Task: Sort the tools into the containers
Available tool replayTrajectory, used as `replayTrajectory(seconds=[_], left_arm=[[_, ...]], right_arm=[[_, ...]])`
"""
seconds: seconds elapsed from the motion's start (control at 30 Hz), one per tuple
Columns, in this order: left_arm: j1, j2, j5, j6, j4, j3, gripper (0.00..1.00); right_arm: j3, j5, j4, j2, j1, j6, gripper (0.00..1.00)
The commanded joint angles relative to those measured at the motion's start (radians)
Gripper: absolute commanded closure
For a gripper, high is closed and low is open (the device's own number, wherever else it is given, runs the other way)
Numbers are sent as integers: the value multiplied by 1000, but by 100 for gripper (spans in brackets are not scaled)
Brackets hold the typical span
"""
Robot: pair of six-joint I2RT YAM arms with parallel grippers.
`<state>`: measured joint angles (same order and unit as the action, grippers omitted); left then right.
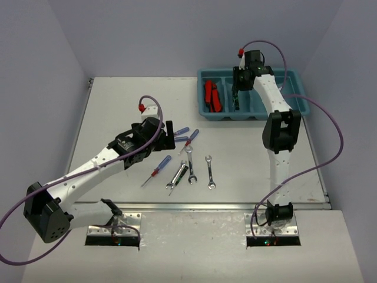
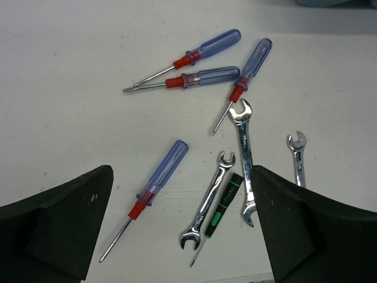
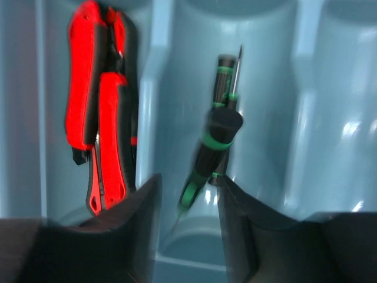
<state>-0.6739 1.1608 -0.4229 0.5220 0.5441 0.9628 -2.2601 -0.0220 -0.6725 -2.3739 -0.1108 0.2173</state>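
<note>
My left gripper point(image 1: 169, 139) point(image 2: 182, 177) hangs wide open above the loose tools on the table, touching none. Under it lie blue-handled screwdrivers point(image 2: 165, 171) point(image 2: 206, 76), three silver wrenches point(image 2: 244, 147) point(image 2: 207, 200) point(image 2: 298, 156) and a black/green screwdriver point(image 2: 222, 206). My right gripper point(image 1: 237, 89) point(image 3: 188, 180) is over the teal tray point(image 1: 294, 76) point(image 3: 330, 118), jaws apart. A blurred black/green screwdriver point(image 3: 209, 156) tilts loosely between them above the second compartment. Two more black/green screwdrivers lie in that compartment. Red-and-black knives point(image 1: 211, 96) point(image 3: 103, 124) fill the leftmost one.
The tray stands at the table's back right, its two right compartments showing only bare plastic. Purple cables point(image 1: 318, 118) loop off both arms. The table's near edge point(image 1: 206, 206) runs just in front of the tools.
</note>
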Motion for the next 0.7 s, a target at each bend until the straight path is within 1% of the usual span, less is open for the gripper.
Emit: replayTrajectory(seconds=[0.0, 0.03, 0.07, 0.1, 0.17, 0.2, 0.27, 0.33, 0.4, 0.43, 0.47, 0.5, 0.53, 0.63, 0.67], left_arm=[[-2, -2, 5, -46, -9, -39, 0], [-1, 5, 13, -47, -13, -47, 0], [-1, 6, 26, -50, -21, -48, 0], [-1, 16, 49, -50, -30, -52, 0], [-4, 31, 101, -60, -61, -64, 0], [-3, 36, 107, -70, -65, -65, 0], [-4, 56, 196, -84, -128, -66, 0], [-9, 85, 234, -83, -153, -53, 0], [-23, 145, 241, -83, -151, -33, 1], [-37, 183, 239, -83, -150, -21, 4], [-45, 206, 233, -85, -143, -9, 6], [-55, 229, 233, -85, -142, -7, 8], [-78, 273, 219, -86, -139, 0, 13], [-101, 342, 215, -85, -129, 9, 28], [-122, 375, 212, -80, -125, 15, 38]], right_arm=[[-21, 44, -21, 10, -9, -39, 35], [-27, 56, -25, 13, -9, -33, 31], [-27, 55, -28, 16, -9, -33, 31], [-23, 52, -40, 37, -10, -28, 28], [8, 29, -71, 98, -22, -23, 23], [39, 8, -84, 138, -24, -20, 22], [336, -29, -14, 312, -80, -13, 22], [561, -47, 85, 497, -127, -12, 20], [691, -47, 117, 664, -152, 18, 19], [768, -59, 120, 702, -157, 40, 19], [804, -85, 119, 764, -160, 50, 19], [839, -88, 121, 772, -161, 59, 20], [904, -114, 130, 824, -163, 64, 20], [984, -149, 139, 914, -168, 68, 20], [1015, -155, 136, 940, -170, 73, 20]])
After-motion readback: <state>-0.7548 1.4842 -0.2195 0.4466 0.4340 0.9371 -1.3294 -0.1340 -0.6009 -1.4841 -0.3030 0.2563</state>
